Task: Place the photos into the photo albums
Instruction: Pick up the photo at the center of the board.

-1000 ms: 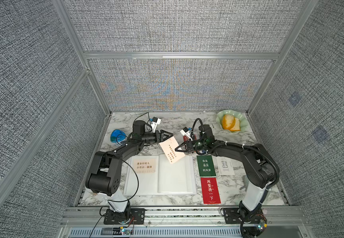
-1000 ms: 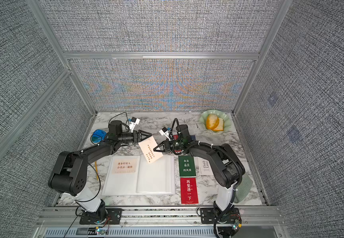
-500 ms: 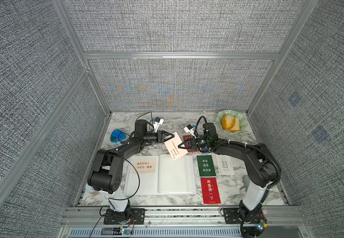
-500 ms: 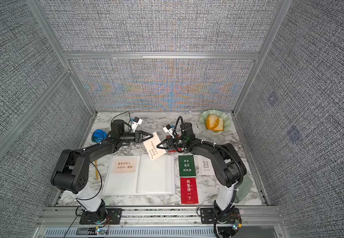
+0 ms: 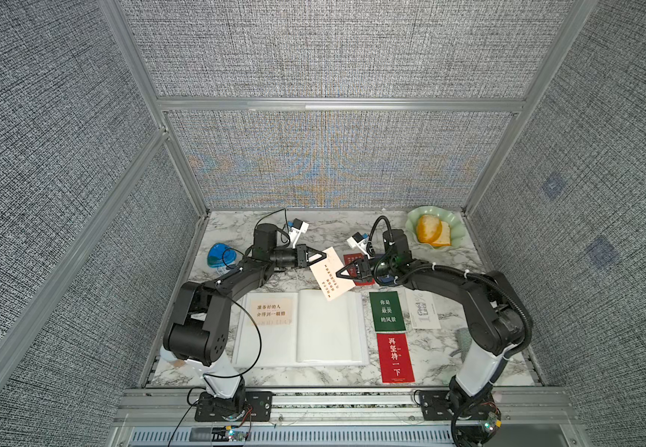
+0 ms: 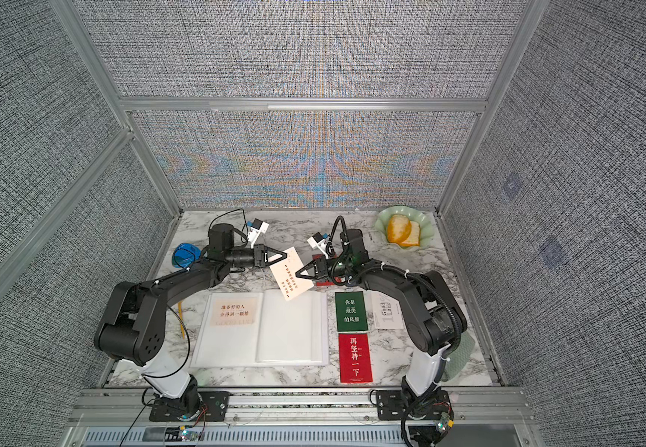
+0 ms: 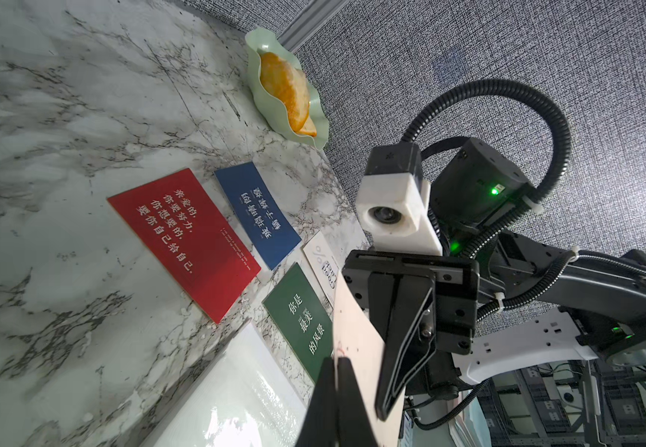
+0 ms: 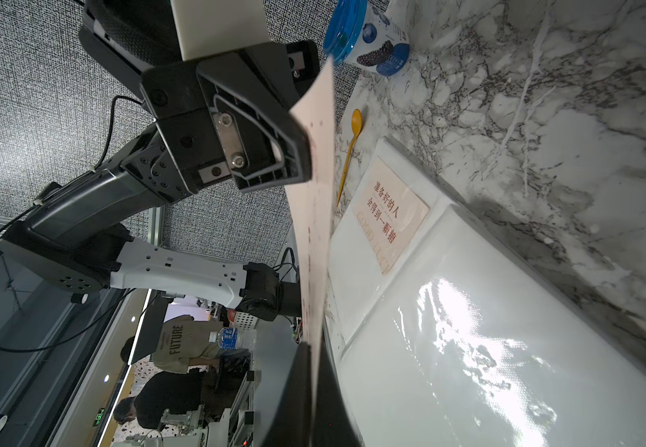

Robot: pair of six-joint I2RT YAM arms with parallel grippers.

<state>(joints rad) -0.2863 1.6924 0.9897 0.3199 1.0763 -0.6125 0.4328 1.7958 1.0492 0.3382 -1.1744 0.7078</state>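
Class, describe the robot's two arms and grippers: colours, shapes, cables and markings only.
Left arm and right arm: black, white lower links. Left gripper and right gripper: black triangular open-frame fingers, white camera housing. Right arm carries a zip-tied black corrugated conduit and green lights; a thin black cable loops off the left.

Robotics lab; grey-panelled aluminium-frame cell (image 5: 336, 104); workbenches (image 8: 197, 422) beyond.

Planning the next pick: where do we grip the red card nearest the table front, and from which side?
Near short edge, from above and the front. The red card lies flat on the marble table, so mid-card gives no purchase; the green card crowds its far end, the album its left. Probably drag that edge past the table front first.
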